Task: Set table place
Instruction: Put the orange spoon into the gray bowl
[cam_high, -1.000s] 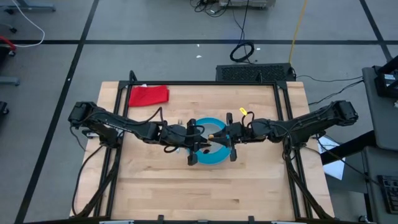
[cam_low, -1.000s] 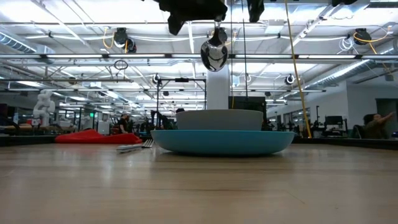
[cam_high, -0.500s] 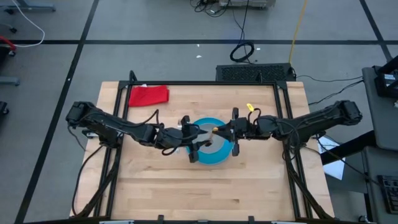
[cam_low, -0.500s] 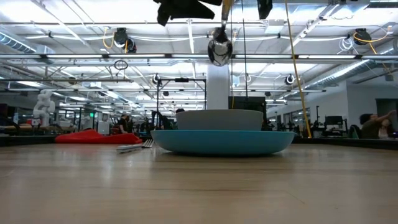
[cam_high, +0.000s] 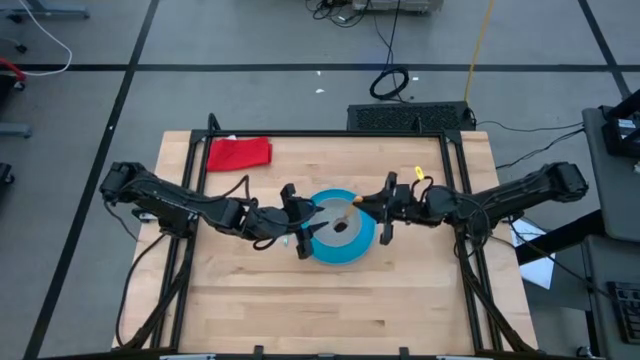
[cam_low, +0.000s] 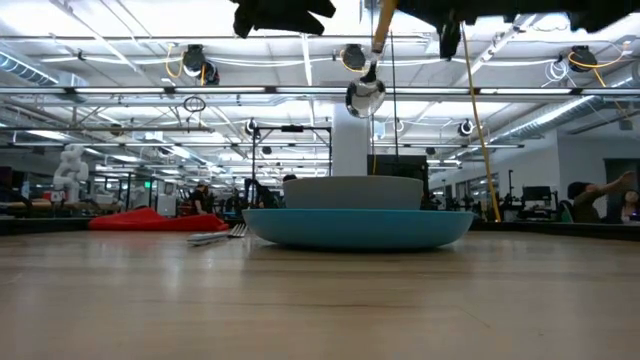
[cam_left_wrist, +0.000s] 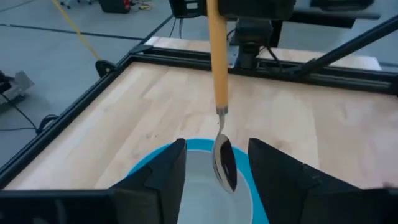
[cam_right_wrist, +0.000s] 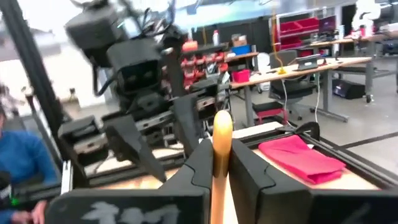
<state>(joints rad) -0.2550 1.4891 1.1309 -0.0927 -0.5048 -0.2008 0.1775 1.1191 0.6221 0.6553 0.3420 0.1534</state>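
Observation:
The bright-blue plate lies mid-table with the grey bowl standing in it. The spoon, orange-handled, hangs above the bowl, with my right gripper shut on its handle at the plate's right side. My left gripper is open at the plate's left side. In its wrist view its fingers frame the spoon's bowl end without touching it. The fork lies on the table left of the plate; in the high view my left arm hides it. My right gripper pinches the spoon's orange handle between its two fingers, a little below the handle's free end, which pokes out above them. The fingers come about level from the table's right and lie across the handle. The spoon hangs below them, slightly tilted, its bowl end clear above the grey bowl.
A red cloth lies at the table's far left corner. The black frame edges the tabletop. Bare wood stretches along the near side of the table.
My left gripper has opened, let go of the spoon's bowl end and drawn back toward the table's left edge. My right gripper has moved toward the right edge with the spoon, which now hangs from it alone over the bowl.

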